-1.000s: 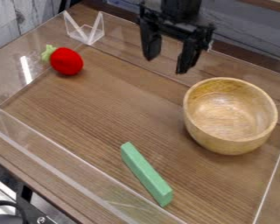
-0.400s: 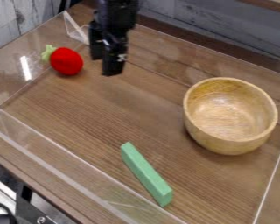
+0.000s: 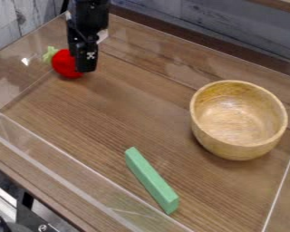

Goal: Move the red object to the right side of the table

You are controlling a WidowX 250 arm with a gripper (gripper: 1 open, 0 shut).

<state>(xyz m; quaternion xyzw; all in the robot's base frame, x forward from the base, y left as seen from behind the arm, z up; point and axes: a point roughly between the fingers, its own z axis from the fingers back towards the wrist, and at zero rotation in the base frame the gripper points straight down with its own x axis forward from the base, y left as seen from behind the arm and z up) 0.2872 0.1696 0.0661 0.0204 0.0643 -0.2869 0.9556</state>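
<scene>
The red object (image 3: 65,64), a small round toy fruit with a green leafy tip, lies at the far left of the dark wood-grain table (image 3: 123,113). My black gripper (image 3: 83,60) hangs right at the fruit's right side, fingers pointing down and partly covering it. The jaws look open, and I cannot tell whether a finger touches the fruit.
A wooden bowl (image 3: 239,118) stands at the right side. A flat green block (image 3: 150,179) lies near the front edge. Low clear acrylic walls (image 3: 39,145) run around the tabletop, with a clear angled piece at the back left behind the arm.
The gripper has swept from the back middle of the table leftward and down to the red fruit. The fruit, bowl and block have stayed put.
</scene>
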